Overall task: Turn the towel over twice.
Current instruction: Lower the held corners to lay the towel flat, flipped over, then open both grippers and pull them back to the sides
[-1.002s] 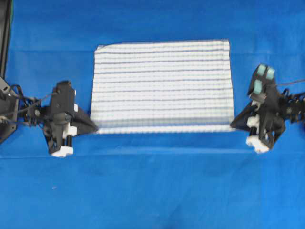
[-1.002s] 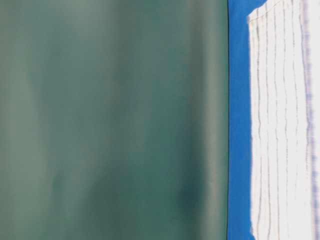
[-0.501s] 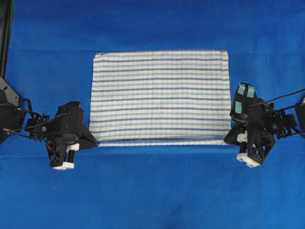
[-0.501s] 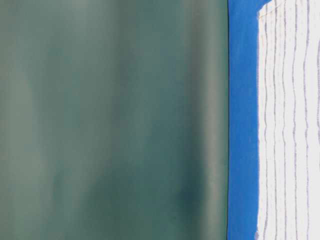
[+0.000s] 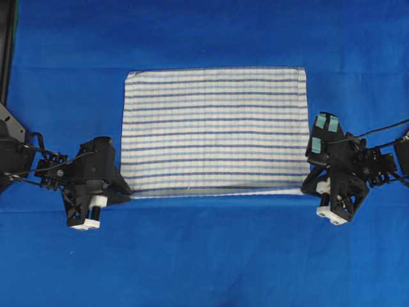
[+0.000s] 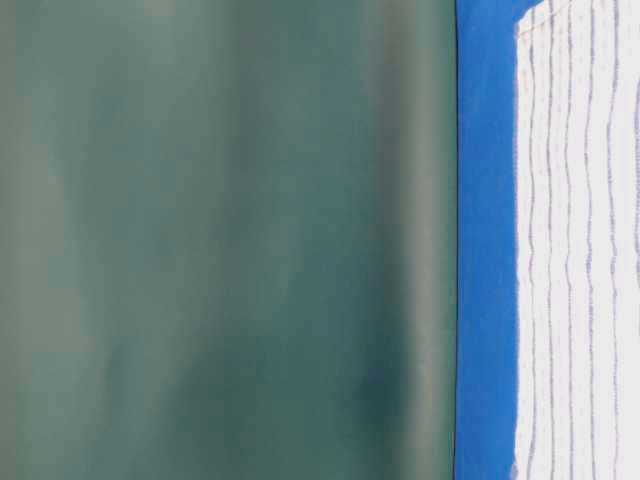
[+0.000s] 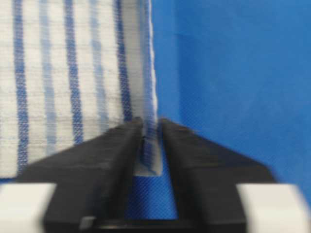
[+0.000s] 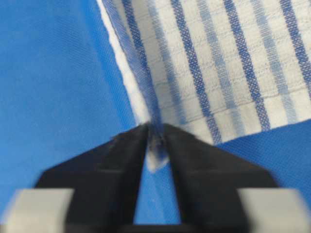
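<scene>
Blue cloth (image 5: 204, 256) covers the whole tabletop, and a dull green backdrop (image 6: 220, 240) stands behind it in the table-level view. On it the towel (image 5: 214, 131) lies flat and spread out between the two arms, its stripes running across the overhead view. A second ago its near part was blurred and its far edge sat higher in that view; it has since settled and holds the same outline as half a second ago. The left gripper (image 5: 126, 194) sits at the towel's near left corner, the right gripper (image 5: 308, 186) at its near right corner. What the overhead view cannot resolve, the wrist views do: the left gripper (image 7: 151, 133) has its jaws narrowly parted with the corner hem standing in the gap, and the right gripper (image 8: 156, 133) likewise has a small gap with the corner tip between the jaws; whether either one pinches the cloth I cannot tell.
</scene>
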{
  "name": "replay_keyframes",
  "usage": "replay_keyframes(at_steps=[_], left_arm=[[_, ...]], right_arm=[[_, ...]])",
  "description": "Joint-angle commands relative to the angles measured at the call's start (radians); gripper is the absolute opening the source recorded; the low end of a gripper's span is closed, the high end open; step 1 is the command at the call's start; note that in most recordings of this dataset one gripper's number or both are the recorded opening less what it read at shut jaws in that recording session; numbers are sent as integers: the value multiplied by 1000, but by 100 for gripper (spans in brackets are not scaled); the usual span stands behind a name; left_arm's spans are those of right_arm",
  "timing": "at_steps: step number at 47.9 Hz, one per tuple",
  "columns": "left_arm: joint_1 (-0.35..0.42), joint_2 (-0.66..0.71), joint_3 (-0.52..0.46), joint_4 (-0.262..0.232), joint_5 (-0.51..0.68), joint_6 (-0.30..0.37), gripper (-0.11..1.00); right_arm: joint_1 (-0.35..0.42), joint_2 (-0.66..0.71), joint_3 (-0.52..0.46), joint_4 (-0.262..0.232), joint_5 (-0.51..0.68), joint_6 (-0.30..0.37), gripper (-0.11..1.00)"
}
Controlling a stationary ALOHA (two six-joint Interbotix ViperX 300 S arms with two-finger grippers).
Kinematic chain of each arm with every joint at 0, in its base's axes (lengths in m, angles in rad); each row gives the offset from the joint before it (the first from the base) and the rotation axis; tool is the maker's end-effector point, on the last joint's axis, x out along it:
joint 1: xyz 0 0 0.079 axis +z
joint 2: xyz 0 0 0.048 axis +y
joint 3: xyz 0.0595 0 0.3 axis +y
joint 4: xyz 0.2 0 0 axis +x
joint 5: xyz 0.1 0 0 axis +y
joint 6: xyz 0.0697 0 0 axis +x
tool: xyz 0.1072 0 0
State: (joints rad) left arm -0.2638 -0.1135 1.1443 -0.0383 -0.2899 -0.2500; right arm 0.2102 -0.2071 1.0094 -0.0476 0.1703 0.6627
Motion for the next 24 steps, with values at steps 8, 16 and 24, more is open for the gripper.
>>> replay_keyframes(at_steps=[8, 16, 24], left_arm=[[43, -178, -35, 9, 86, 21, 74], [106, -330, -35, 11, 137, 67, 83], [170, -500, -11, 9, 137, 216, 81]], right_arm=[[0, -124, -69, -127, 67, -8, 67], [-21, -265, -75, -249, 104, -8, 65], [-72, -442, -46, -408, 98, -8, 65]])
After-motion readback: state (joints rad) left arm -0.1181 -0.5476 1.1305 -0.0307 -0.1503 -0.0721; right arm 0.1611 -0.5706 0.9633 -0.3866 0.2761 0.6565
